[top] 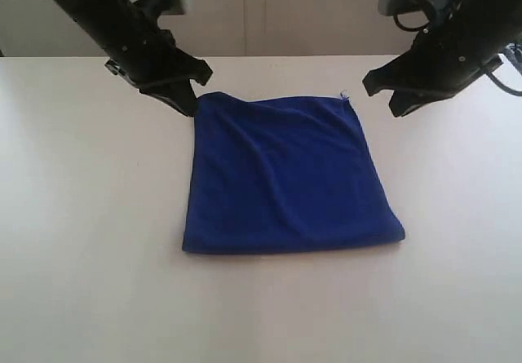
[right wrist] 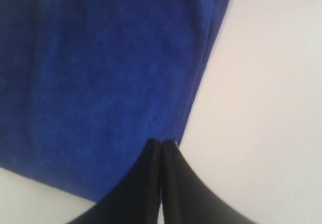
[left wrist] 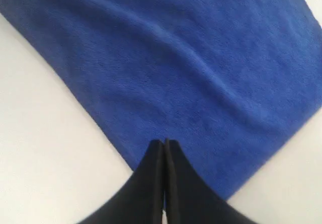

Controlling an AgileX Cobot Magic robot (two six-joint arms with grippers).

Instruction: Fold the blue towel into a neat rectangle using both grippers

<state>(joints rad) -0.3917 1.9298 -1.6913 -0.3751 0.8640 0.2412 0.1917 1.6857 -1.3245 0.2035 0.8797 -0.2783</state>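
Note:
The blue towel point(top: 285, 175) lies flat on the table as a folded, roughly square shape, with a small white label point(top: 345, 96) at its far right corner. My left gripper point(top: 186, 106) hovers at the towel's far left corner. In the left wrist view its black fingers are pressed together over the towel point(left wrist: 176, 58), and the left gripper point(left wrist: 164, 142) holds nothing that shows. My right gripper point(top: 398, 108) hangs just right of the far right corner, apart from the cloth. It is shut too, and in the right wrist view the right gripper point(right wrist: 162, 143) is above the towel's point(right wrist: 100, 83) edge.
The white table point(top: 81, 232) stretches around the towel on all sides. A pale wall runs along the table's far edge behind both arms.

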